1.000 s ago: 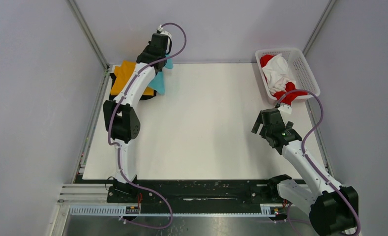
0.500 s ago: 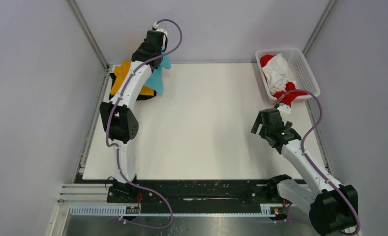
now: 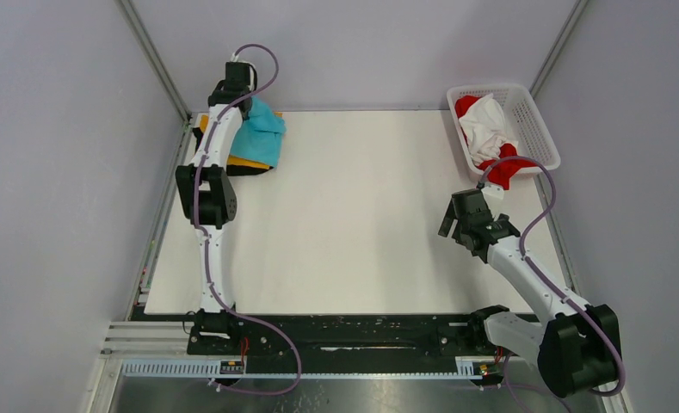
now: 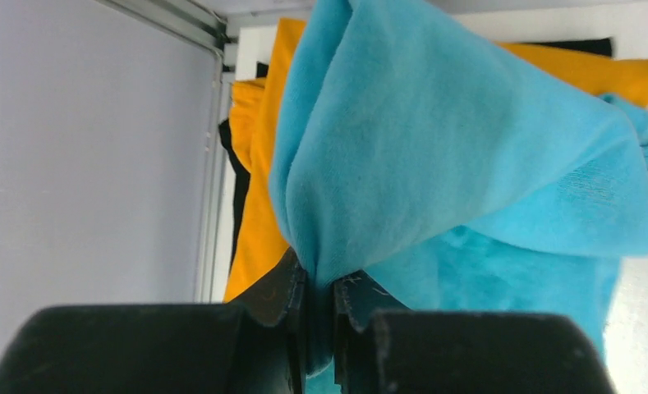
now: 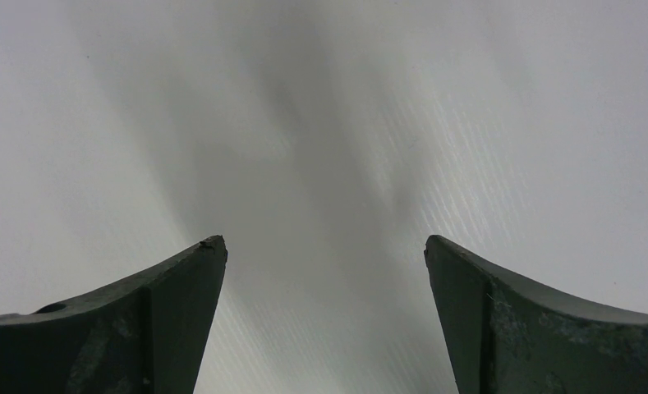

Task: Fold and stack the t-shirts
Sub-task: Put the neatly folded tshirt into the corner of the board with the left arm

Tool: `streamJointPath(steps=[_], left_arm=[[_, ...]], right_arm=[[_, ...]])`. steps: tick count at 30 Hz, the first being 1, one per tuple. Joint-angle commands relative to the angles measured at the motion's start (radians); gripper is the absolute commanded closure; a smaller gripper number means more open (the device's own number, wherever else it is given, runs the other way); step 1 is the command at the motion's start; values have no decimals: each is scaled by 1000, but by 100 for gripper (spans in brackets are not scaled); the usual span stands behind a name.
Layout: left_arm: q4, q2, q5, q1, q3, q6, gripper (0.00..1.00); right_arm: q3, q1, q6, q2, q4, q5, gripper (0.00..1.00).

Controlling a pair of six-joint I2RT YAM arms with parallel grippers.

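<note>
Only the left wrist view shows the left pincer (image 4: 319, 283) clamped on the turquoise t-shirt (image 4: 435, 148), draped over the orange t-shirt (image 4: 259, 205) at the far-left corner of the tabletop (image 3: 361, 215); the right pincer (image 5: 324, 246) gapes apart above it

This is looking like a robotics lab test cell. Plain grey walls (image 3: 52, 189) are closing in a white table (image 3: 361, 224) on the left, far and right. Bare metal posts (image 3: 151, 56) are running up the far corners. Two white robot arms (image 3: 211, 258) trailing purple cables (image 3: 267, 348) are standing bolted to a black rail (image 3: 353, 331) along the near edge.
</note>
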Motion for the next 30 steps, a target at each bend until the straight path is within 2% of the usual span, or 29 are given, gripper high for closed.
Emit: streamJointPath(steps=[1,4,6,17,19,20,21,22,23,24,30], left_arm=[[45,34,119,60,66,-104,97],[78,48,144,100,61,-141,89],[95,55,152,112,62,-153,81],[127,53,120,151,0,-199,80],[141,40,130,151,-20,-191,77],[143,37,131,151,-22,-189,72],[144,35,133,151,-20,-184,63],[143,33,132,151,-20,-181,50],[139,29,131,150,-22,-181,20],[135,22,130,150,-27,-181,3],[148,-85,67,135,-119,-225,1]], right_arm=[[50,-10,-9,20,-17,59,1],[56,-9,-10,31,-27,70,0],[59,-9,-11,33,-33,73,0],[77,-9,-7,53,-43,80,1],[81,-9,-7,56,-44,80,1],[82,-9,-7,58,-45,80,1],[84,-9,-7,61,-45,81,1],[87,-9,-7,63,-48,81,1],[91,-9,-7,64,-51,80,1],[93,-9,-7,65,-53,81,0],[102,-9,-12,47,-56,82,0]])
